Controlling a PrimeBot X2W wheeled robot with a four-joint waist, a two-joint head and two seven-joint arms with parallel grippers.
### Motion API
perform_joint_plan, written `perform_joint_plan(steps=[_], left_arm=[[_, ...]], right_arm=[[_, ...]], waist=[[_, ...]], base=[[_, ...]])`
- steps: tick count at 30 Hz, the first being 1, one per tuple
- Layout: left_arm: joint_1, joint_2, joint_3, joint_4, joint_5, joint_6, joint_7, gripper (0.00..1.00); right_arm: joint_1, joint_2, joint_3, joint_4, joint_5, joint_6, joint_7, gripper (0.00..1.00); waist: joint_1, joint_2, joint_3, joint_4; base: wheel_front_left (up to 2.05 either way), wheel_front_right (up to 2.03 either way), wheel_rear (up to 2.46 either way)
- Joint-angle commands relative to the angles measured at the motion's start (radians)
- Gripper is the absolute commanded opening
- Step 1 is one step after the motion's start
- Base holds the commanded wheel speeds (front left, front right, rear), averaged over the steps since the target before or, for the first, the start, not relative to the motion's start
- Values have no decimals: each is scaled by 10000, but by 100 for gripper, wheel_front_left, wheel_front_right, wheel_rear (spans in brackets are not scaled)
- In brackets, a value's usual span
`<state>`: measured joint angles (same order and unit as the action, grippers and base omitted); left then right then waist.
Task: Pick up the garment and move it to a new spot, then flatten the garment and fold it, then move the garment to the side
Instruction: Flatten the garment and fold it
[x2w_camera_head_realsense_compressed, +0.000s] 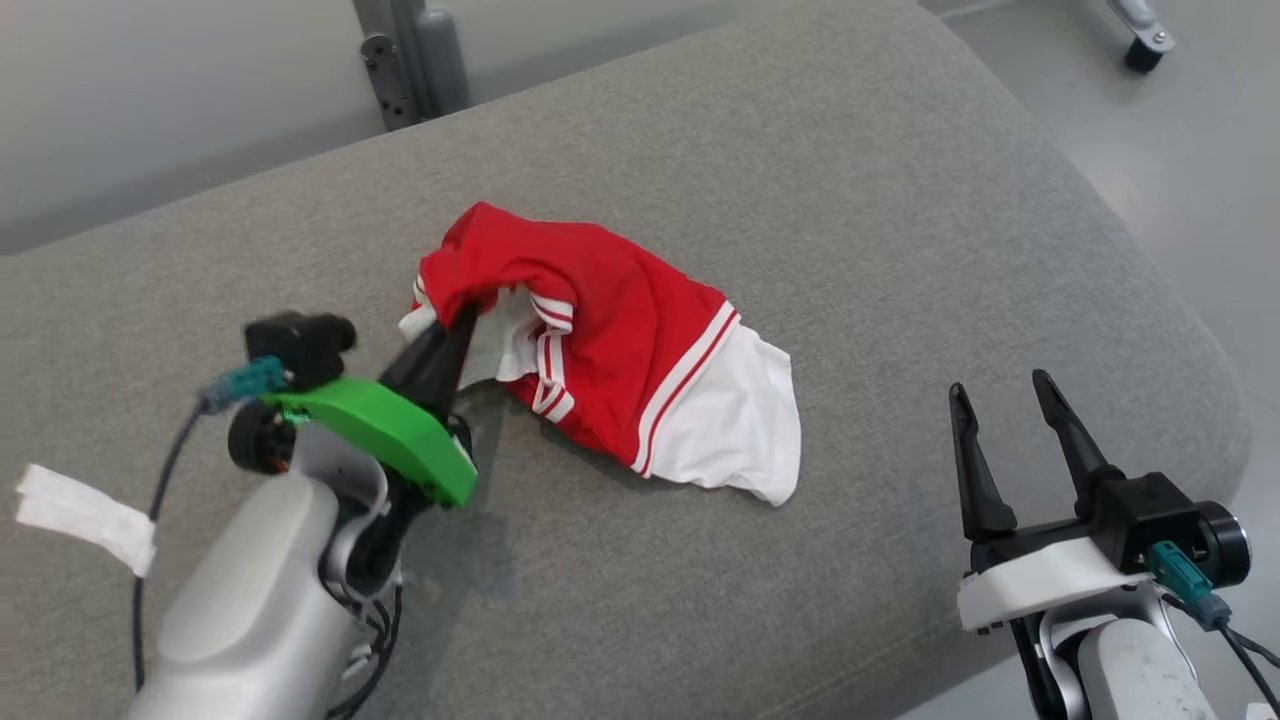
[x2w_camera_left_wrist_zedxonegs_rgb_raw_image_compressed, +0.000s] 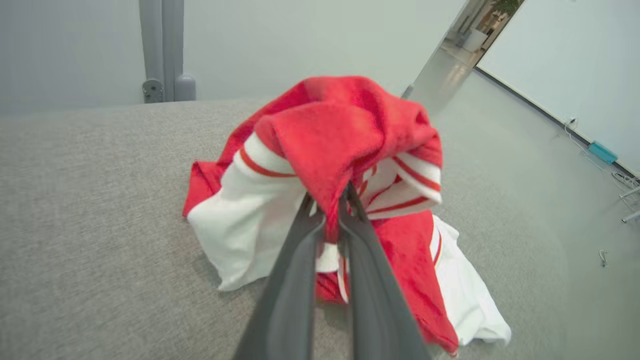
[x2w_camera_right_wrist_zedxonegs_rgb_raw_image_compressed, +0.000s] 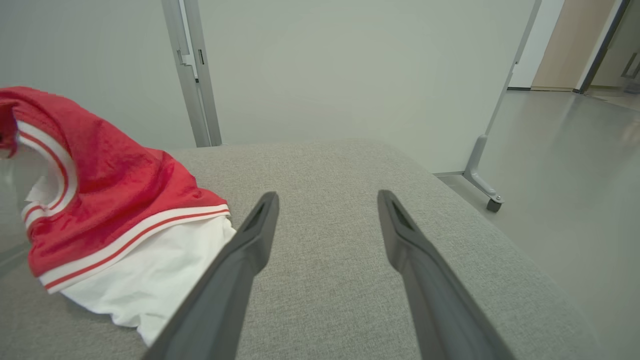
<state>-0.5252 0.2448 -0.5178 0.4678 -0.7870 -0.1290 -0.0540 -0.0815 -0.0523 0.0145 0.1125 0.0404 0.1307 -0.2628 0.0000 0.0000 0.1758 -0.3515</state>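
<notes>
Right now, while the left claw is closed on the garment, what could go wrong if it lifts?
1. The left claw pinches only a thin fold of the garment, so the cloth may slip out on lifting.
2. The rest lies crumpled on the cushion; dragging could bunch it more and make flattening harder.
3. The right claw is open and apart from the cloth, so nothing would catch a slip.

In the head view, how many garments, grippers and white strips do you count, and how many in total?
garment: 1, red and white
grippers: 2, left gripper shut on the garment, right gripper open
white strip: 1
total: 4
</notes>
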Motion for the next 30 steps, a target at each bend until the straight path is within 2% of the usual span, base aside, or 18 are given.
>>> perform_joint_plan(steps=[1, 4, 8, 10, 12, 14, 18, 21, 25, 28, 30], left_arm=[[-368, 148, 275, -529, -376, -5, 249, 0], [-881, 303, 672, -1794, -945, 322, 1122, 0], [-1780, 637, 1330, -3305, -1385, 1329, 2232, 0], [-2221, 959, 1525, -3766, -1195, 1851, 2651, 0], [-2597, 1184, 1715, -4097, -969, 2380, 2911, 0], [-2814, 1166, 1975, -4359, -1066, 2861, 3010, 0], [-2669, 1215, 2088, -5135, -785, 3439, 2938, 0], [-1703, 685, 1753, -6044, -874, 3773, 2753, 0], [-322, -265, 738, -6922, -981, 4030, 2475, 0], [355, -1082, -252, -6473, -848, 3980, 2190, 0], [381, -1410, -704, -5727, -751, 3855, 1936, 0]], right_arm=[[74, -4, 58, -5, -83, 1, -31, 100], [62, -26, 137, -48, -82, -1, -31, 100], [-41, -51, 412, -29, -52, 1, -31, 100], [-48, -46, 497, -24, -6, -1, -31, 100], [-35, -40, 565, -23, 53, -1, -31, 100], [1, -33, 629, -6, 77, -1, -31, 100], [10, -19, 652, -20, 139, 1, -31, 100], [35, -12, 535, -40, 213, 1, -31, 100], [-20, 2, 447, -30, 300, 1, -31, 100], [-346, 9, 562, -34, 356, 1, -31, 100], [-568, 5, 681, 3, 458, 1, -31, 100]], waist=[[0, 0, -409, 661], [0, 0, -605, 1102], [0, 0, -815, 1500], [0, 0, -898, 1625], [0, 0, -947, 1717], [0, 0, -977, 1757], [0, 0, -901, 1721], [0, 0, -745, 1618], [0, 0, -364, 1482], [0, 0, 49, 1267], [0, 0, 317, 1023]], base=[[0, 0, 0], [0, 0, 0], [0, 0, 0], [0, 0, 0], [0, 0, 0], [0, 0, 0], [0, 0, 0], [0, 0, 0], [0, 0, 0], [0, 0, 0], [0, 0, 0]])
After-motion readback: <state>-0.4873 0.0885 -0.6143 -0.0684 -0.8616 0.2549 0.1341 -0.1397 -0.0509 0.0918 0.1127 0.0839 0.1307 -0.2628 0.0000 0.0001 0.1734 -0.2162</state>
